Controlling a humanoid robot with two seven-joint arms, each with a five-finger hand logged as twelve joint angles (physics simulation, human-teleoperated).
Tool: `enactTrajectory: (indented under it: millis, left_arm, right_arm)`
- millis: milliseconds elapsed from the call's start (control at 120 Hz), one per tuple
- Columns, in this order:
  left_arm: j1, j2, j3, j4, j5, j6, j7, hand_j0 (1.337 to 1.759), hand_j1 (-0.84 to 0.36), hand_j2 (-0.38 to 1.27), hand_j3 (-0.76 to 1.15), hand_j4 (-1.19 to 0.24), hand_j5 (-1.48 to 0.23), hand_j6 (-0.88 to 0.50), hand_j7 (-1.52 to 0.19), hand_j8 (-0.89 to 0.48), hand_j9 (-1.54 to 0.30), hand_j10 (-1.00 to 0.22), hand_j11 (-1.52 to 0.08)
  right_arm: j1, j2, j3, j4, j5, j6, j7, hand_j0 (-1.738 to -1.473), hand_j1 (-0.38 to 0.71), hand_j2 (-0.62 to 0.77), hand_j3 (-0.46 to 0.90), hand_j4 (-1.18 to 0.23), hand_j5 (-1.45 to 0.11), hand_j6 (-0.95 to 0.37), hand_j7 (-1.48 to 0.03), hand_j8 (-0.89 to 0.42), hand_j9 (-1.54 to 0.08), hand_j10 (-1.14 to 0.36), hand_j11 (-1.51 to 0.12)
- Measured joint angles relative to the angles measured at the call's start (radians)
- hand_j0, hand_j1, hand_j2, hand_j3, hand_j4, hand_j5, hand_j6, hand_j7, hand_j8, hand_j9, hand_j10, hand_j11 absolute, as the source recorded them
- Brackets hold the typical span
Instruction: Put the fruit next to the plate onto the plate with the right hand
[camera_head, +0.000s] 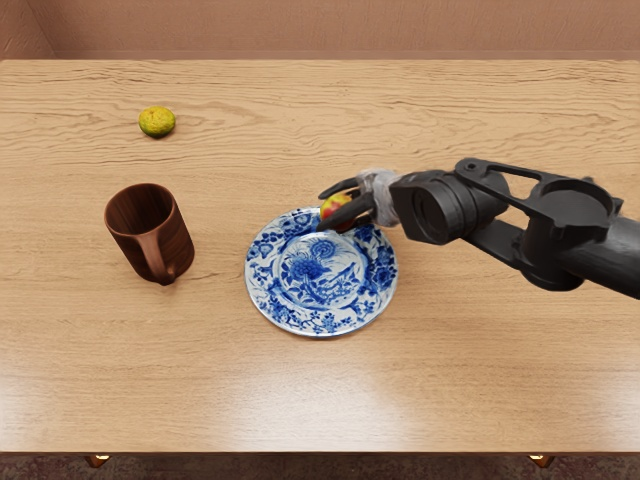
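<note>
A blue-and-white patterned plate (321, 272) lies near the middle of the wooden table. At its upper right rim a red-and-yellow fruit (334, 205) shows between dark fingers. My right hand (345, 208) reaches in from the right edge and its fingers curl around that fruit, holding it just over the plate's far rim. Most of the fruit is hidden by the fingers. The left arm is out of view.
A brown wooden mug (150, 231) stands left of the plate, handle toward the front. A small yellow-green fruit (157, 121) lies far back on the left. The table's (450, 380) front edge runs along the bottom.
</note>
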Motion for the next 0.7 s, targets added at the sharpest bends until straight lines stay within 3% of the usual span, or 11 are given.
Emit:
enactTrajectory:
  millis: [108,200,242,300,383,533,700]
  left_arm:
    - [0.000,0.000,0.000,0.000,0.000,0.000,0.000,1.658,0.35,0.00,0.00,0.00,0.00,0.00,0.00,0.00,0.00,0.00,0.00]
    - [0.000,0.000,0.000,0.000,0.000,0.000,0.000,1.658,0.35,0.00,0.00,0.00,0.00,0.00,0.00,0.00,0.00,0.00,0.00]
    - [0.000,0.000,0.000,0.000,0.000,0.000,0.000,1.658,0.35,0.00,0.00,0.00,0.00,0.00,0.00,0.00,0.00,0.00,0.00]
    - [0.000,0.000,0.000,0.000,0.000,0.000,0.000,1.658,0.35,0.00,0.00,0.00,0.00,0.00,0.00,0.00,0.00,0.00,0.00]
    - [-0.001,0.000,0.000,0.000,0.000,0.000,0.000,1.658,0.35,0.00,0.00,0.00,0.00,0.00,0.00,0.00,0.00,0.00,0.00]
    - [0.000,0.000,0.001,0.000,0.000,0.000,0.000,1.658,0.35,0.00,0.00,0.00,0.00,0.00,0.00,0.00,0.00,0.00,0.00]
    - [-0.012,0.000,-0.001,-0.001,0.000,0.000,0.000,1.658,0.35,0.00,0.00,0.00,0.00,0.00,0.00,0.00,0.00,0.00,0.00]
  right_arm:
    - [-0.002,0.012,-0.007,0.017,-0.002,-0.001,0.000,-1.635,0.32,0.13,0.00,-0.89,-1.04,-0.37,-1.11,-0.33,-1.11,-0.62,-1.14]
    - [-0.003,0.009,-0.009,0.027,0.003,-0.004,0.000,-1.643,0.10,0.08,0.00,-0.58,-0.69,-0.25,-0.73,-0.23,-0.73,-0.43,-0.75]
    - [-0.003,0.005,-0.010,0.029,0.005,-0.004,0.000,-1.646,0.02,0.06,0.00,-0.48,-0.57,-0.21,-0.60,-0.19,-0.60,-0.30,-0.61]
    - [-0.002,-0.021,-0.009,0.041,0.006,-0.003,0.000,-1.649,-0.07,0.05,0.00,-0.36,-0.43,-0.16,-0.46,-0.14,-0.46,-0.23,-0.47]
    - [-0.002,-0.120,-0.003,0.079,0.007,0.000,-0.001,-1.652,-0.15,0.03,0.00,-0.25,-0.30,-0.11,-0.31,-0.10,-0.31,-0.16,-0.32]
    - [-0.035,-0.411,0.023,0.107,0.009,0.050,-0.001,-1.655,-0.24,0.01,0.00,-0.13,-0.16,-0.07,-0.17,-0.06,-0.17,-0.09,-0.17]
    - [-0.218,-0.570,0.272,0.029,0.013,0.558,-0.001,-1.657,-0.29,0.00,0.00,-0.07,-0.09,-0.04,-0.09,-0.04,-0.09,-0.05,-0.09]
